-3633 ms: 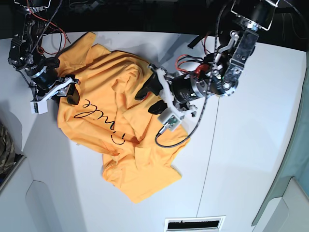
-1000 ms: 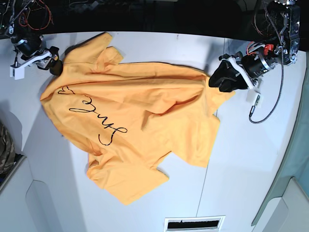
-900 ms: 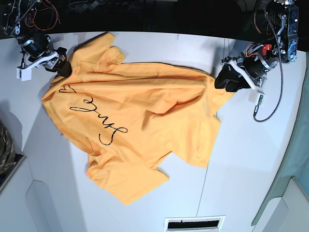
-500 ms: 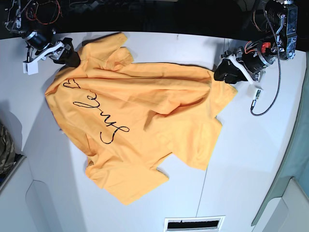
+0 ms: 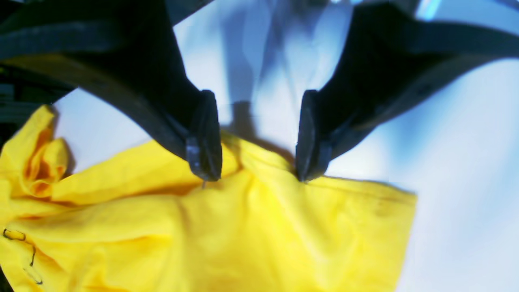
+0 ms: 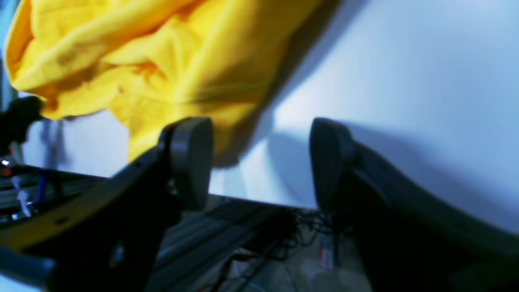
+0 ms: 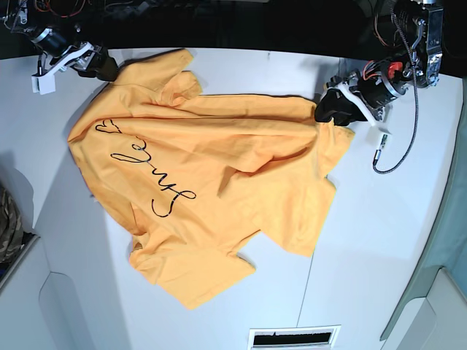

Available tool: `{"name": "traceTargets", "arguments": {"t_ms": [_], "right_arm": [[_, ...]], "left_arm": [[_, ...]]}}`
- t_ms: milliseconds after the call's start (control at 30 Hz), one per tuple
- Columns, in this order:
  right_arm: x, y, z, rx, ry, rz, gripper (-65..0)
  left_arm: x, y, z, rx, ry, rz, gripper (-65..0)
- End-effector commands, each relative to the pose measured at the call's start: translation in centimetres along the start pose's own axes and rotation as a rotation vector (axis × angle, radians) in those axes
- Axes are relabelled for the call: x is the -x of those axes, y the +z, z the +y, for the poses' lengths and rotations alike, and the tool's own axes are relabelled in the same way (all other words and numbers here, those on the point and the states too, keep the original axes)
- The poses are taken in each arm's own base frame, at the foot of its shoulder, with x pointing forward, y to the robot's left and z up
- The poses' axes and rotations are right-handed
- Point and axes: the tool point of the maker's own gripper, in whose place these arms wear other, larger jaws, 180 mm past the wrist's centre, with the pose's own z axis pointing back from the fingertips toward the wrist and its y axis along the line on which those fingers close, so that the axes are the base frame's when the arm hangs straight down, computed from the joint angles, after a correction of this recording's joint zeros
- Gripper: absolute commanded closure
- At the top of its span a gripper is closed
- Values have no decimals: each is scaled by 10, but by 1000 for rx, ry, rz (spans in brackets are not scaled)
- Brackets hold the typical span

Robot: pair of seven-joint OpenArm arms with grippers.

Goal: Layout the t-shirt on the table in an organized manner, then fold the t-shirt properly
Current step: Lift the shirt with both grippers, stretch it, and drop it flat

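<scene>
Since the earlier base frames, the shirt point(image 7: 211, 182) has been pulled from a bunched heap into a broad spread, lettering up, and both arms have been drawn outward to its far corners. It is now laid across the middle of the table point(image 7: 379, 240), slanting from upper left to lower centre. The left gripper point(image 5: 253, 158) is held spread, its tips resting at the shirt's hem with nothing pinched. The right gripper point(image 6: 259, 162) is likewise spread, beside a sleeve fold and clear of it. Remaining wrinkles would best be smoothed before folding. White tabletop is left around the shirt; cables are seen beyond its far edge.
</scene>
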Motion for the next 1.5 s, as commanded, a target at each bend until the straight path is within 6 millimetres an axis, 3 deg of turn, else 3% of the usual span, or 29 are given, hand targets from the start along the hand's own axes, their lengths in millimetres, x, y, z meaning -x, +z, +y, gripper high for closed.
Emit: {"name": "traceTargets", "arguments": {"t_ms": [0, 200, 300, 367, 400, 500, 600, 700, 900, 1200, 1467], "right_arm": [[10, -2, 4, -1, 2, 36, -382], [25, -23, 30, -35, 18, 41, -381], [23, -27, 35, -49, 27, 38, -374], [19, -28, 36, -48, 37, 34, -288], [16, -29, 36, -45, 44, 31, -220], [5, -33, 37, -42, 69, 15, 0], [-14, -36, 39, -49, 94, -16, 0], [-31, -29, 39, -39, 122, -46, 0], [-60, 24, 32, 3, 190, -151, 0], [-64, 113, 15, 89, 209, -224, 0], [-93, 186, -3, 192, 195, -362, 0]], "left_arm": [[-13, 2, -2, 14, -6, -42, -333], [-9, -6, -11, 14, -6, -56, -333], [-6, -10, 2, -77, 13, -52, -331], [-6, -9, 18, -159, 33, -69, -307], [-5, -9, 21, -174, 31, -74, -252], [0, -10, 25, -189, 18, -64, 0], [-6, -7, 24, -164, 20, -83, 0], [-30, 10, 12, -49, 11, -159, 0], [-84, 74, 6, 22, -74, -320, 0], [-103, 147, -30, 45, -144, -413, 0], [-140, 199, -69, 38, -290, -520, 0]]}}
